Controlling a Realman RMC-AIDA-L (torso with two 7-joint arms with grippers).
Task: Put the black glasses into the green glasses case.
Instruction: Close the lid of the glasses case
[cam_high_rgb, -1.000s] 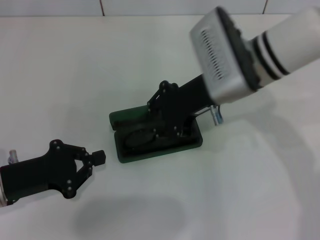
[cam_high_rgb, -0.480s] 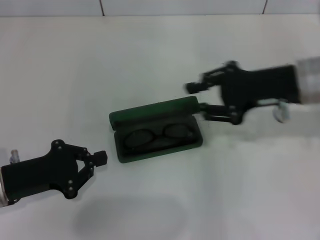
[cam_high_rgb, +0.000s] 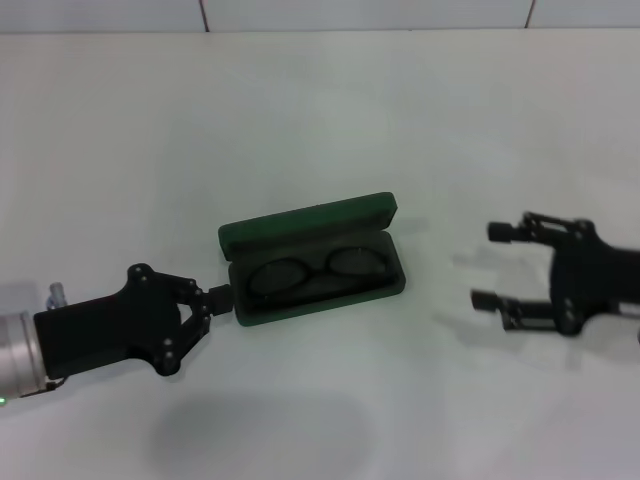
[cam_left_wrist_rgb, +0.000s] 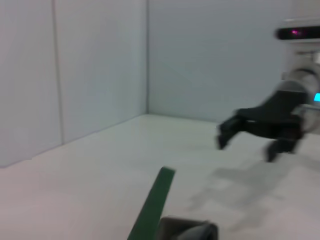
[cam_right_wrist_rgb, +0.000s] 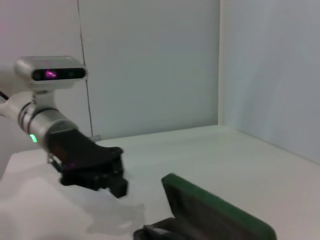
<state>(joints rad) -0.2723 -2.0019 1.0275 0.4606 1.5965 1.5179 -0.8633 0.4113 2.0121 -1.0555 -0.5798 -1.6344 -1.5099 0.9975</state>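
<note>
Jaws on both grippers hold nothing: the right gripper (cam_high_rgb: 497, 266), at the right edge of the head view, stands spread wide, while the left gripper (cam_high_rgb: 218, 298) at lower left is pinched together with its tip just beside the case's left end. Since half a second ago, the right gripper has withdrawn from beside the lid's right end down toward the right edge; the left one has advanced right from the lower-left corner to the case.

Count: one white table (cam_high_rgb: 330, 110); two grippers; one green glasses case (cam_high_rgb: 300, 228), open at centre frame, lid raised behind; one pair of black glasses (cam_high_rgb: 318, 270) lying inside the tray, both lenses visible.
</note>
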